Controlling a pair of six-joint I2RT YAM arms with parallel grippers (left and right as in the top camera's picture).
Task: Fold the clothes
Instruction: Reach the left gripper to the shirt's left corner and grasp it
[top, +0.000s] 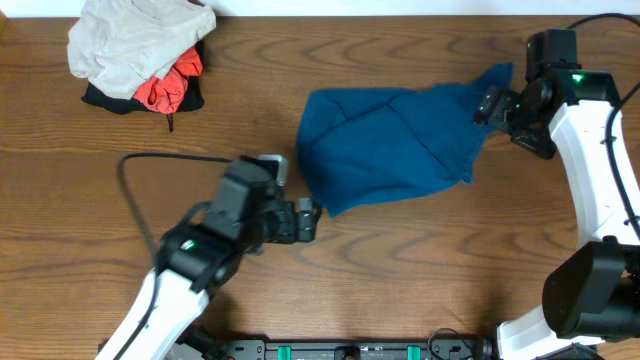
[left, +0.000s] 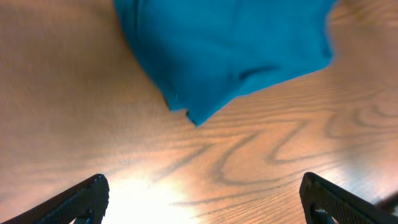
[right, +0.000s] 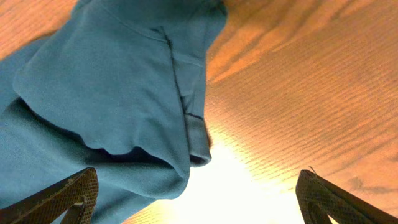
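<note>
A blue garment (top: 395, 145) lies crumpled on the wooden table, right of centre. My left gripper (top: 312, 218) is open and empty just off its lower left corner, which shows in the left wrist view (left: 205, 56) ahead of the fingers (left: 202, 202). My right gripper (top: 487, 106) is open at the garment's upper right end. In the right wrist view the blue cloth (right: 106, 106) lies bunched between and ahead of the open fingers (right: 199, 199), which do not pinch it.
A pile of clothes (top: 140, 55), beige on top with red and black beneath, sits at the back left. A black cable (top: 150, 160) loops out from the left arm above the table.
</note>
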